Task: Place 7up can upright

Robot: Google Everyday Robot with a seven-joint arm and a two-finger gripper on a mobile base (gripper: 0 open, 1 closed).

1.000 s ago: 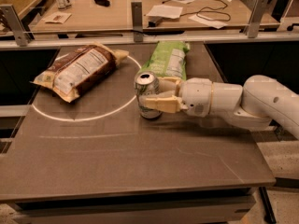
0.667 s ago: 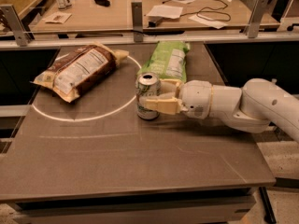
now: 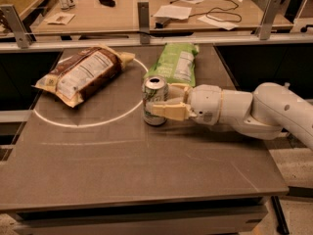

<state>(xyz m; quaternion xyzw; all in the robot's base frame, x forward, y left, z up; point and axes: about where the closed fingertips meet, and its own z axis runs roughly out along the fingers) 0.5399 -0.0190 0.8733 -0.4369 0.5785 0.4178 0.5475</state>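
The 7up can [image 3: 154, 98] stands upright on the dark table [image 3: 122, 165], silver top up, just right of the white circle line. My gripper [image 3: 163, 100] reaches in from the right on the white arm [image 3: 244, 110]. Its cream fingers [image 3: 171, 111] sit on either side of the can, opening to let it go, with the near finger across the can's lower front.
A brown snack bag [image 3: 83, 73] lies inside the white circle [image 3: 88, 124] at the left. A flat light-green snack bag [image 3: 175, 63] lies just behind the can and gripper. A metal rail [image 3: 146, 35] runs along the table's far edge, with a cluttered desk beyond.
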